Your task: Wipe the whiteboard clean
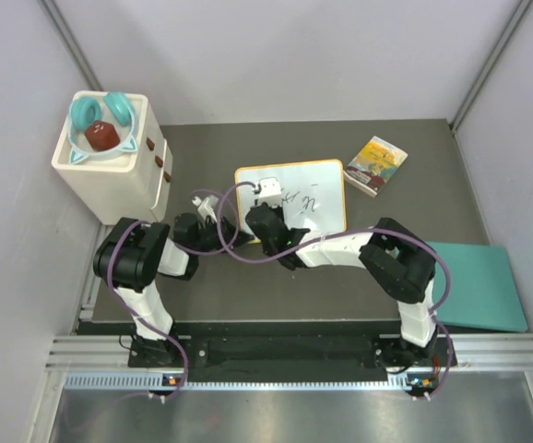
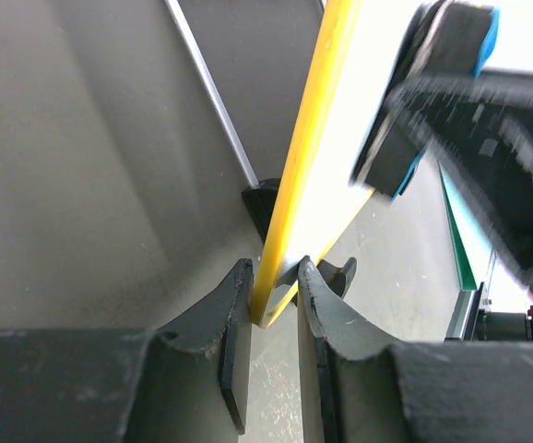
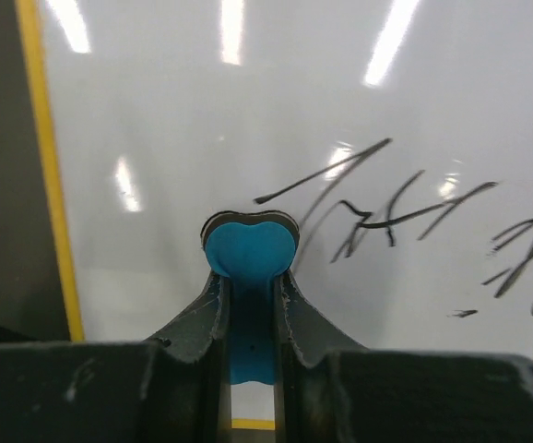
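Right end effector [image 3: 248,281]: 2 fingers closed tight on a blue eraser [image 3: 248,247]. The eraser's rounded tip is pressed to the whiteboard [image 3: 202,111], just left of the black scribbles [image 3: 377,203].

Left end effector [image 2: 274,297]: 2 fingers clamped on the yellow frame [image 2: 313,120] at the whiteboard's left edge. 1 black foot [image 2: 261,201] shows just behind the frame.

Whiteboard: sits in the middle of the dark grey table [image 1: 414,138], between the 2 arms' reach. The left end effector is at its left edge and the right end effector is over its left half. The scribbles run across its centre and right part.

Yellow-covered book [image 1: 375,165]: on the table just beside the whiteboard's far right corner, not touching it.

Teal mat [image 1: 481,286]: flat at the table's right edge, near the right arm.

White box [image 1: 110,180]: at the far left corner. Teal headphones [image 1: 110,113] and 1 red-brown object [image 1: 101,137] lie on top.
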### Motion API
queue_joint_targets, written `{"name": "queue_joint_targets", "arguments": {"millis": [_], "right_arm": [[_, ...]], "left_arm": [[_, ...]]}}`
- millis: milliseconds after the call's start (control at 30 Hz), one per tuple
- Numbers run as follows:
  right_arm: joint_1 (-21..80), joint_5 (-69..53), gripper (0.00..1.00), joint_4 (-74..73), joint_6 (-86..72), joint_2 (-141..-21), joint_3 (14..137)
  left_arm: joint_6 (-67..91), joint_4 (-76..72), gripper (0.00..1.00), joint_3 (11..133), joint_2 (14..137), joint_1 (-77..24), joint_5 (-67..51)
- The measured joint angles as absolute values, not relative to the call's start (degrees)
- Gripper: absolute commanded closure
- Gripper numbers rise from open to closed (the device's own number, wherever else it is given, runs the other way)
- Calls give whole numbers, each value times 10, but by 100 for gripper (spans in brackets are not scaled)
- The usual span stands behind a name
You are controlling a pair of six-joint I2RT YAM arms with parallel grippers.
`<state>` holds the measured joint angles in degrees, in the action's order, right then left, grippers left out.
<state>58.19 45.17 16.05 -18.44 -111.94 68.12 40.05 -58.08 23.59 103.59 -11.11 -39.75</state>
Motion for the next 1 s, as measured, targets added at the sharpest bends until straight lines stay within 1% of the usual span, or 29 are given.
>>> {"name": "queue_joint_targets", "arguments": {"millis": [367, 600, 767, 1000], "right_arm": [[509, 463, 100, 88, -356, -1035, 610], [447, 421, 100, 30, -467, -991, 585], [411, 404, 100, 7, -512, -968, 569], [409, 404, 100, -4, -544, -968, 571]], "left_arm": [[401, -578, 100, 238, 1036, -113, -397], [400, -570, 100, 243, 1036, -116, -397], [399, -567, 100, 246, 1036, -118, -397], [397, -565, 100, 246, 1036, -118, -397]]}}
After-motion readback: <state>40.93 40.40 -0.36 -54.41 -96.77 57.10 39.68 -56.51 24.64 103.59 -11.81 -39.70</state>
